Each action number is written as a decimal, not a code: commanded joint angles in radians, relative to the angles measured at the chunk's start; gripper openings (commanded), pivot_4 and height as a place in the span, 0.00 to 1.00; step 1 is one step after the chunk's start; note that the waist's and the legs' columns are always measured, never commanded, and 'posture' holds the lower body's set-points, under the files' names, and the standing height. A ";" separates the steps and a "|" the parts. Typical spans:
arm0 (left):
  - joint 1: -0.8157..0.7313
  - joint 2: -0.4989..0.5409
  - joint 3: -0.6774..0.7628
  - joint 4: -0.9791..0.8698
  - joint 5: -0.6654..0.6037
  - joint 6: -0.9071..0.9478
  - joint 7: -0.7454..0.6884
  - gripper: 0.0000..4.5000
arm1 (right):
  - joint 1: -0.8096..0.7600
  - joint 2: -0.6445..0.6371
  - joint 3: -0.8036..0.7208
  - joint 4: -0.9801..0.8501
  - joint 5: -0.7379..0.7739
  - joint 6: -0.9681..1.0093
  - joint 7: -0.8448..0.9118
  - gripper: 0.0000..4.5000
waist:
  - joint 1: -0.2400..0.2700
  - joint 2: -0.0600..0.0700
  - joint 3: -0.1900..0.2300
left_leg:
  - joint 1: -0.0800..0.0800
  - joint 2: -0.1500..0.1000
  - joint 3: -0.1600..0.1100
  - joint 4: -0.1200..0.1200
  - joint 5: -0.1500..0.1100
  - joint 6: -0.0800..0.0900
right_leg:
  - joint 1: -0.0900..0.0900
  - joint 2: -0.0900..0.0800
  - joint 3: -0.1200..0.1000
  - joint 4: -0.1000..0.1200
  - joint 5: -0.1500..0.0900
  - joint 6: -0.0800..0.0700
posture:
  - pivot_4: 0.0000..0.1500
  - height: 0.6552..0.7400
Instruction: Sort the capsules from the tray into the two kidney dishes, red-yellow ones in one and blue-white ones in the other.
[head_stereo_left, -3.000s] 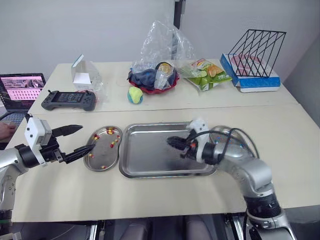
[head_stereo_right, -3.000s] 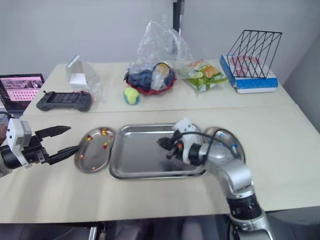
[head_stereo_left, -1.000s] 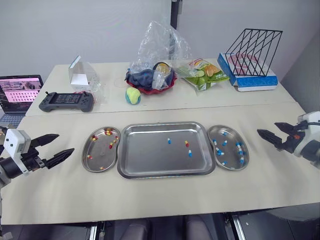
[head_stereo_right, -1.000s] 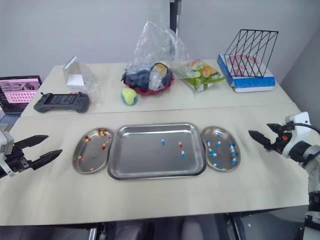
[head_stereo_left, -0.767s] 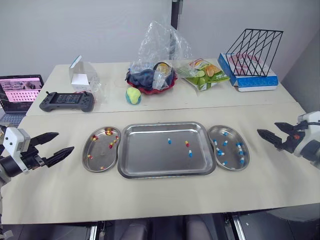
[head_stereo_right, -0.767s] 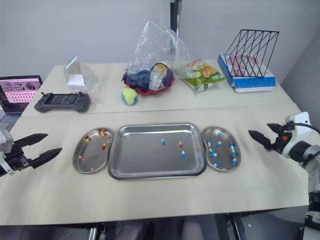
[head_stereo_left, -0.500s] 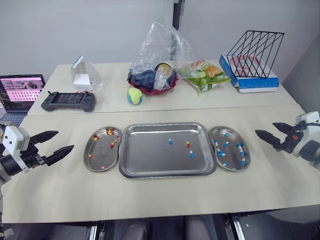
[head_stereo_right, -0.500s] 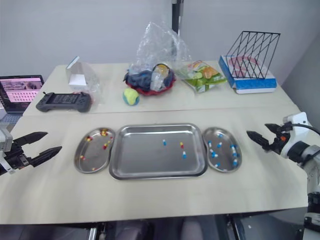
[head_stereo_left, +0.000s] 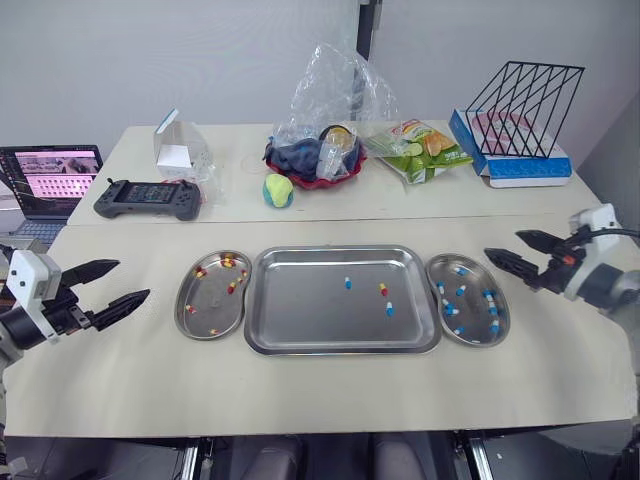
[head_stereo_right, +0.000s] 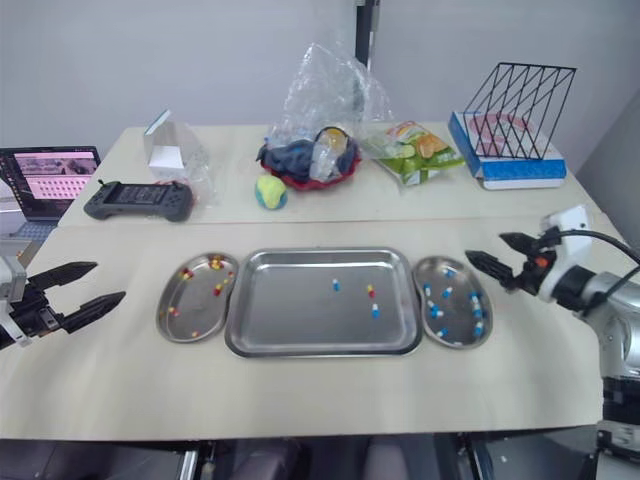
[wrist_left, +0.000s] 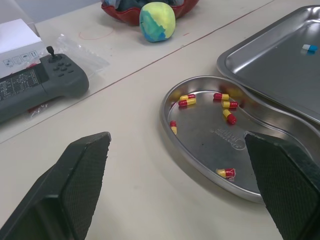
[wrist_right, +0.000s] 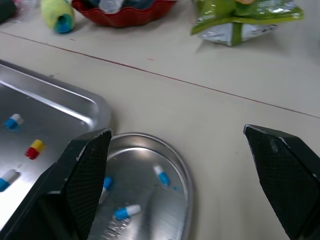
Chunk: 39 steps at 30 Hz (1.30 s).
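Observation:
A steel tray (head_stereo_left: 300, 312) lies mid-table and holds two blue-white capsules (head_stereo_left: 347, 283) and one red-yellow capsule (head_stereo_left: 383, 290). To its left sits a kidney dish (head_stereo_left: 207, 322) with several red-yellow capsules (wrist_left: 224, 104). The dish on the tray's right (head_stereo_left: 476, 335) holds several blue-white capsules (wrist_right: 161, 176). My left gripper (head_stereo_left: 128, 281) hovers open and empty, left of the left dish. The right gripper (head_stereo_left: 505, 246) is open and empty too, at the far right rim of the right dish.
Along the back of the table are a laptop (head_stereo_left: 50, 175), a game controller (head_stereo_left: 150, 197), a small white box (head_stereo_left: 175, 150), a yellow-green ball (head_stereo_left: 278, 190), a red bowl under a plastic bag (head_stereo_left: 320, 160), a snack bag (head_stereo_left: 420, 150) and a wire rack on a blue box (head_stereo_left: 520, 110).
Since three seconds ago both grippers drew back from the tray and left dish. In the last second the right gripper moved in toward the right dish. The camera shifted slightly.

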 joint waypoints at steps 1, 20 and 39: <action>-0.002 0.001 0.007 -0.038 -0.011 0.006 -0.002 1.00 | -0.015 0.035 0.046 -0.157 0.055 0.079 -0.022 0.99 | 0.000 0.000 0.000 | 0.000 0.002 0.001 0.000 0.000 0.000 | 0.000 0.001 0.001 -0.001 0.000 -0.001 | 1.00 1.00; 0.087 -0.025 0.049 -0.233 -0.058 0.111 0.007 1.00 | -0.147 0.361 0.477 -0.380 -0.152 0.253 -0.372 0.99 | -0.002 -0.001 0.000 | -0.001 0.014 0.019 0.000 -0.003 -0.006 | -0.013 0.016 0.018 -0.001 0.004 -0.005 | 1.00 1.00; 0.082 -0.029 0.071 -0.250 -0.057 0.097 0.015 1.00 | -0.191 0.562 0.601 -0.228 -0.328 0.306 -0.529 0.57 | -0.006 -0.002 0.000 | -0.001 0.025 0.023 0.000 -0.004 -0.011 | -0.015 0.029 0.019 -0.003 0.008 -0.011 | 1.00 1.00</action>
